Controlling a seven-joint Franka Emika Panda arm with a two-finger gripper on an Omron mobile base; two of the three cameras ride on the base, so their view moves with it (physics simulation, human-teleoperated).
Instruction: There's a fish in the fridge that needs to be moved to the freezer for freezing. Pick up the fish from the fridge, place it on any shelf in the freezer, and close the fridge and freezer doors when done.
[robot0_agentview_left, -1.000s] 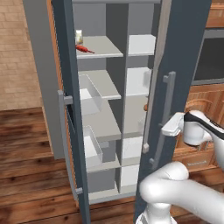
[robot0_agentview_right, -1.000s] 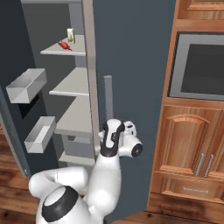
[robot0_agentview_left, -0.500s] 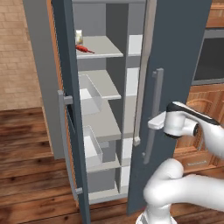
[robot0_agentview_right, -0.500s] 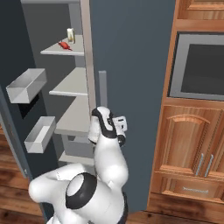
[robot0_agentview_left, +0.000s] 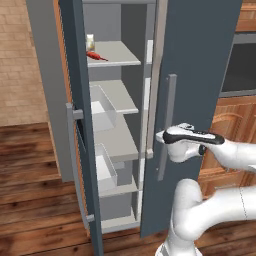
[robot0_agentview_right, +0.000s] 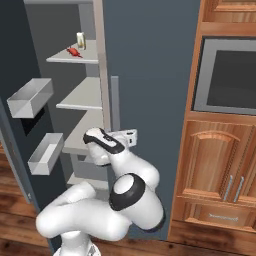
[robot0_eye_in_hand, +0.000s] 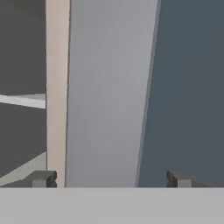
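At the right door: your gripper (robot0_agentview_left: 160, 136) (robot0_agentview_right: 131, 137) (robot0_eye_in_hand: 110, 179) sits against the slate face of the right door (robot0_agentview_left: 200, 75) (robot0_agentview_right: 150, 75) (robot0_eye_in_hand: 188, 87), level with the lower part of its bar.
Hand: your jaws are spread as wide as they go and grip nothing. In the hand view the grey handle (robot0_agentview_left: 167, 125) (robot0_agentview_right: 115, 100) (robot0_eye_in_hand: 109, 87) stands between the two fingertips (robot0_eye_in_hand: 41, 178). You cannot tell whether either tip touches it.
Right door: it is almost shut, and only a thin slit of pale interior shows along its left edge in the left base view.
Left door: the left door (robot0_agentview_left: 80, 100) (robot0_agentview_right: 12, 75) stands wide open, with two bins (robot0_agentview_left: 106, 170) (robot0_agentview_right: 30, 97) on its inner side, one above the other.
Open compartment: you see plain light-grey shelves (robot0_agentview_left: 117, 97) (robot0_agentview_right: 82, 95) stacked inside it.
Task's thing: a small red item (robot0_agentview_left: 95, 55) (robot0_agentview_right: 74, 51) lies on the top shelf, just beside a pale jar (robot0_agentview_left: 90, 41) (robot0_agentview_right: 80, 40). It is too small for you to tell whether it is the fish.
Right of the appliance: wooden cabinets hold a built-in oven (robot0_agentview_right: 227, 80) with dark glass.
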